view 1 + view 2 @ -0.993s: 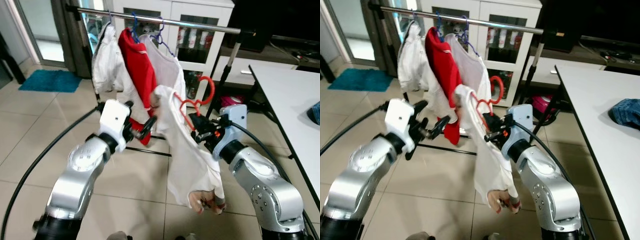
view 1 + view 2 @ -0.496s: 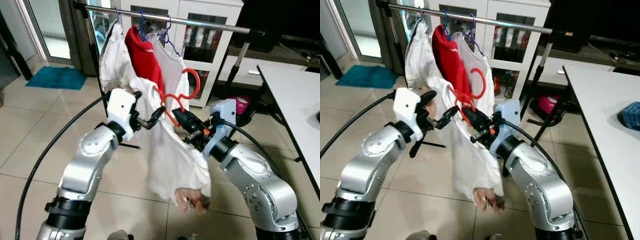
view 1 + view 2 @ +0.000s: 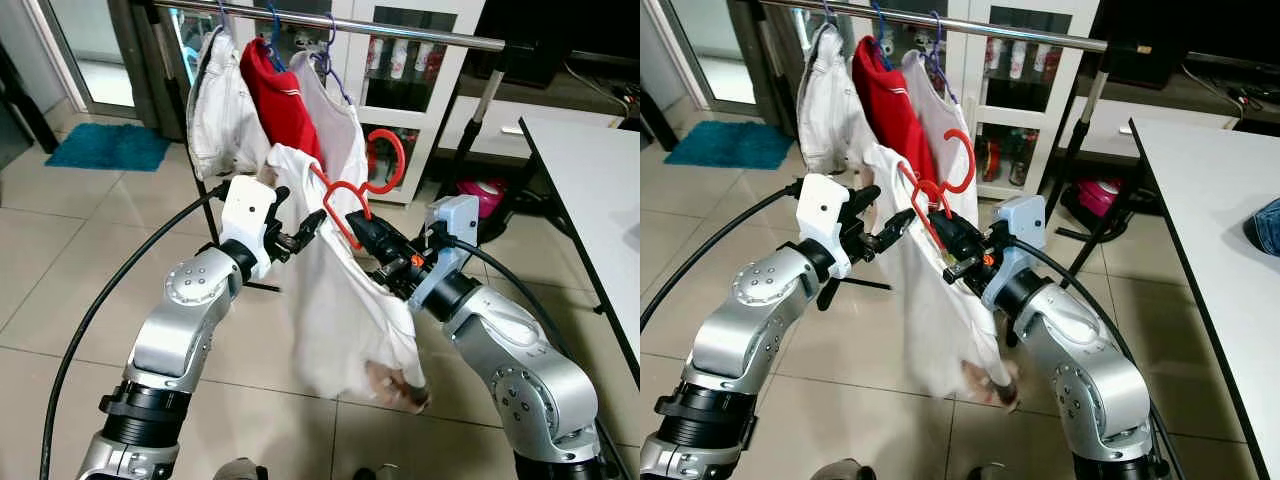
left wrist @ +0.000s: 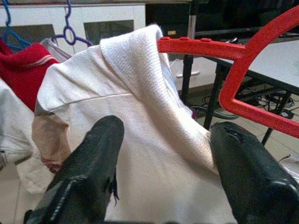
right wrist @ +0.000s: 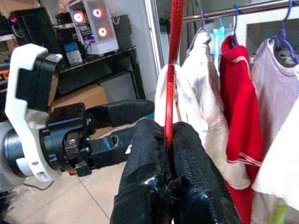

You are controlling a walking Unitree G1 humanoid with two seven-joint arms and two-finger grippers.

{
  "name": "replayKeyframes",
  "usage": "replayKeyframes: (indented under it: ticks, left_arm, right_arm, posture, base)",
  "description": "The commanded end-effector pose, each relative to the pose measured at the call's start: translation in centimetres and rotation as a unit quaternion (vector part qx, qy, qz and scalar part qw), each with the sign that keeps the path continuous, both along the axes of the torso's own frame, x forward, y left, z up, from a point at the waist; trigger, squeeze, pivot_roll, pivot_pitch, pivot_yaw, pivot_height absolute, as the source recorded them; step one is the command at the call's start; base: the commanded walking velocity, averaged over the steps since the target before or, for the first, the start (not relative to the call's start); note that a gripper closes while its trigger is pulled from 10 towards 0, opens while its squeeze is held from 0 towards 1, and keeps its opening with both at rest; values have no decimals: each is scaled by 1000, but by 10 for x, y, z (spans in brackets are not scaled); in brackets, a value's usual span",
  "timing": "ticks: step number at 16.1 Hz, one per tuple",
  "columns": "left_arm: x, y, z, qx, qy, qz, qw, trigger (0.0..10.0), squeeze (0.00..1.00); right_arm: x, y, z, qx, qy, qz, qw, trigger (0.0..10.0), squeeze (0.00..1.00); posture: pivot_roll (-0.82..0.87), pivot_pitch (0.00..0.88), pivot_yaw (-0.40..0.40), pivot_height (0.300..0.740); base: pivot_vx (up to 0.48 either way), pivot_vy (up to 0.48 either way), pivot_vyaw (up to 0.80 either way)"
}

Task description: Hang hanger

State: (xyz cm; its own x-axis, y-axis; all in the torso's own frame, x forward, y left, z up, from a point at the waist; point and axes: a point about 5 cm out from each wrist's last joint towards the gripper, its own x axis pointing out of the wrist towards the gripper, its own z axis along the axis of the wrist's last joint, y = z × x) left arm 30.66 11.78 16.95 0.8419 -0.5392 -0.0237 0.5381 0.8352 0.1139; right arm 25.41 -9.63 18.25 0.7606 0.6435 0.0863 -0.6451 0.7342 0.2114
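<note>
Holding the red hanger (image 3: pixel 352 192) with its white shirt (image 3: pixel 340 290) up before the clothes rail (image 3: pixel 400 30) — nearer than a second ago.

Our right gripper (image 5: pixel 169 140) is clamped on the hanger's thin red bar, fingers pressed together around it, and the hook now curls upward just in front of the white garment on the rail, where earlier it sat lower and further right. Our left gripper (image 4: pixel 163 140) has come in from clear of the cloth to the shirt's shoulder, its fingers (image 4: pixel 93 158) spread wide on either side of the fabric — not pinching it. The shirt drapes below both arms. The red top (image 3: pixel 285 95) and two white garments hang on the rail as before; the hanger is not yet hooked over it.
</note>
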Motion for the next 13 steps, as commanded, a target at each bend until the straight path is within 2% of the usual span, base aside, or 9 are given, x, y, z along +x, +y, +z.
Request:
replayKeyframes:
  ticks: [1,13]
  left_arm:
    - [1,1,0,3,-6,6,1000,0,0]
    - [6,1,-1,-6,-5,2,1000,0,0]
  right_arm:
    - [-4,1,15,18,-39,15,999,0,0]
    - [-13,5,18,29,-46,64,996,0,0]
  posture:
    - [-49,0,-34,740]
    - [-56,2,-37,740]
  base:
    - [0,0,0]
    - [0,0,0]
